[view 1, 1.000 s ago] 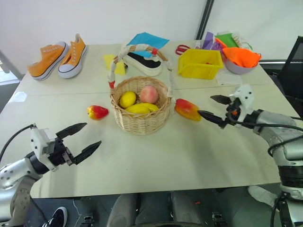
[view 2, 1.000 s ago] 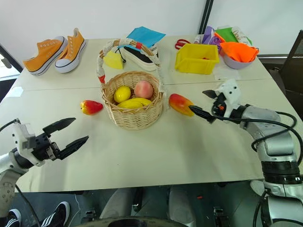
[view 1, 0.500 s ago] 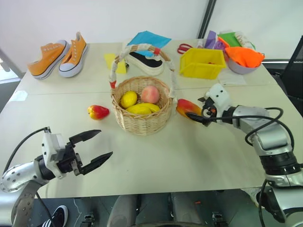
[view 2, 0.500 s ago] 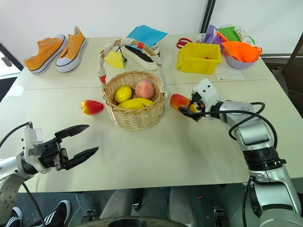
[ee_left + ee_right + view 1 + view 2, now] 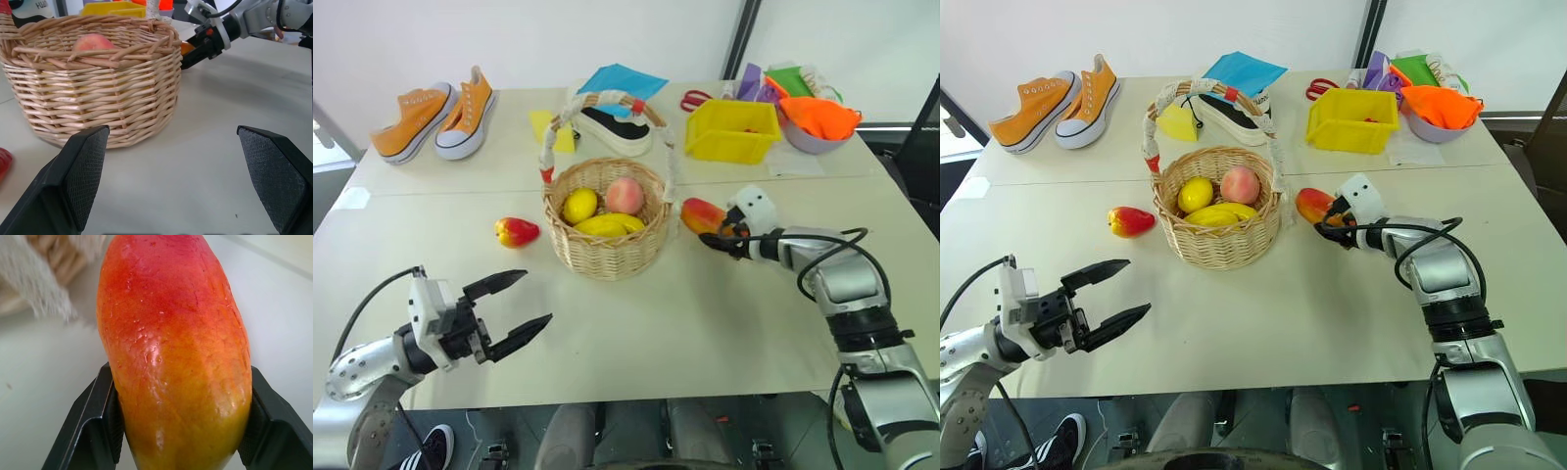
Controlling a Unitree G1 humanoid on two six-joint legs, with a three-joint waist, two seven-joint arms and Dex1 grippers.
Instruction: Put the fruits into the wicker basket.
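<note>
The wicker basket (image 5: 605,257) stands mid-table with its arched handle up; yellow fruits and a peach lie inside. Just right of it lies the red-orange mango (image 5: 701,212), and my right gripper (image 5: 716,236) is shut on it. In the right wrist view both black fingers (image 5: 93,426) press against the sides of the mango (image 5: 176,347). A small red fruit (image 5: 516,232) with a yellow patch rests on the table left of the basket. My left gripper (image 5: 534,299) hangs open and empty near the front left, pointing toward the basket (image 5: 98,88).
At the back of the table are orange sneakers (image 5: 431,117), a black and white shoe (image 5: 607,129), a yellow plastic bin (image 5: 729,130) and a bowl with orange cloth (image 5: 813,122). Bare tabletop lies in front of the basket.
My right gripper reached in to the mango and closed its fingers around it. The left gripper drifted slightly to the right and stayed open.
</note>
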